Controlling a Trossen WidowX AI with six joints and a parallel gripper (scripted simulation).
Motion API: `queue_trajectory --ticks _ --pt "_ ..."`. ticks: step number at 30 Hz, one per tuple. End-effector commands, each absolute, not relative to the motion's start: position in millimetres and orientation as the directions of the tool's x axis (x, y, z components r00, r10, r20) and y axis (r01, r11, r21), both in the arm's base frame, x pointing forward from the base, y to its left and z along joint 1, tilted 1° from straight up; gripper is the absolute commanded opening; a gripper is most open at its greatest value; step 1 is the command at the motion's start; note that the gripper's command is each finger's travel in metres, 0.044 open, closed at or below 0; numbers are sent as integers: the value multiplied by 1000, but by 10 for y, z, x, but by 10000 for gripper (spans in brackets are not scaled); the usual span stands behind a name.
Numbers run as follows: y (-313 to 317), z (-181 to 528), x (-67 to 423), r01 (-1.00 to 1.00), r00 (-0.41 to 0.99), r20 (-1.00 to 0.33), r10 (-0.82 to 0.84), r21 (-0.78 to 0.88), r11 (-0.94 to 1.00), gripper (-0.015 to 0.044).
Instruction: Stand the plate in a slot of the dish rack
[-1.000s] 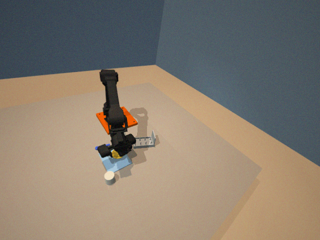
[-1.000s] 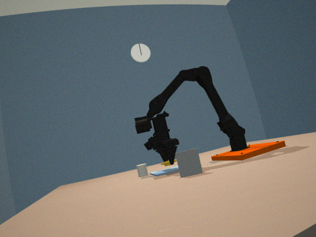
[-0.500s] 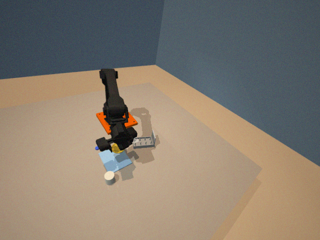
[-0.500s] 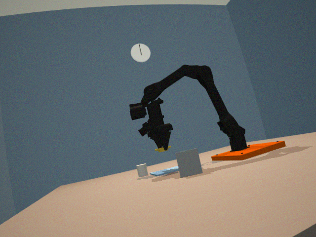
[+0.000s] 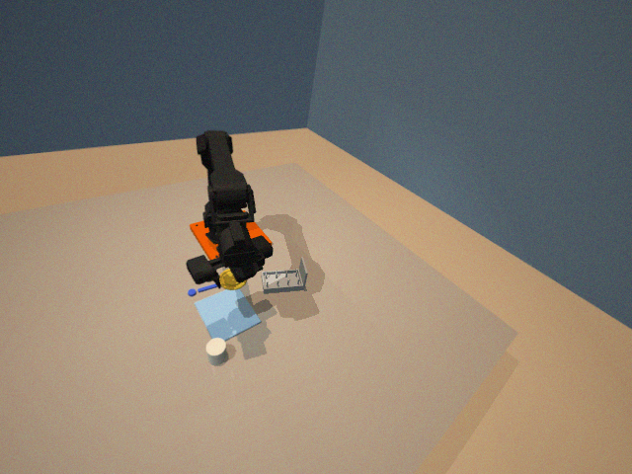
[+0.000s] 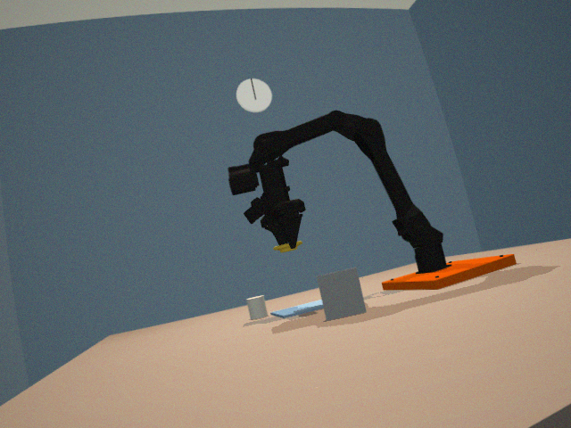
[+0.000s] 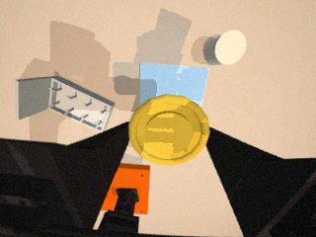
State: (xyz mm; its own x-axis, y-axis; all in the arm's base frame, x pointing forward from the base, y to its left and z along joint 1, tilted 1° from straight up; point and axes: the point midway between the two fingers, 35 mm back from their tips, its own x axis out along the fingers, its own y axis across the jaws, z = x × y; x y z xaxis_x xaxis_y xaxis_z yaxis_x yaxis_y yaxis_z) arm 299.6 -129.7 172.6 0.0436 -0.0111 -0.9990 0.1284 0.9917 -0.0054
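The yellow round plate (image 5: 232, 279) (image 6: 282, 248) (image 7: 169, 130) is held roughly level, well above the table. My gripper (image 6: 289, 246) (image 7: 168, 128) is shut on it, with one fingertip at each side of its rim. The grey dish rack (image 5: 283, 290) (image 6: 343, 294) (image 7: 83, 101) stands on the table, with short pegs in rows on its base and a tall panel at one end. It is to the left of the plate in the wrist view, and lower. In the exterior view, its end panel hides the pegs.
A light blue square mat (image 5: 222, 310) (image 6: 294, 308) (image 7: 173, 79) lies on the table. A white cylinder (image 5: 216, 351) (image 6: 256, 307) (image 7: 230, 47) stands just beyond it. A blue stick (image 5: 206, 287) and a small blue round piece (image 5: 192, 292) lie beside the mat. The arm's base plate is orange (image 5: 202, 239) (image 6: 479, 270) (image 7: 141, 190).
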Motion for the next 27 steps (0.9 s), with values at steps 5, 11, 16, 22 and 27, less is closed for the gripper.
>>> queue_trajectory --ticks 5,11,16,22,27 --pt "-1295 1981 2986 129 46 -999 -14 -8 992 0" --pt "-1275 2079 2974 134 45 -999 -14 -8 991 0" --pt "-862 2090 2827 272 44 -999 -10 3 962 0" --pt "-363 2055 2531 457 42 -999 -5 15 889 0" --pt "-193 2023 2389 527 41 -999 -3 19 850 0"
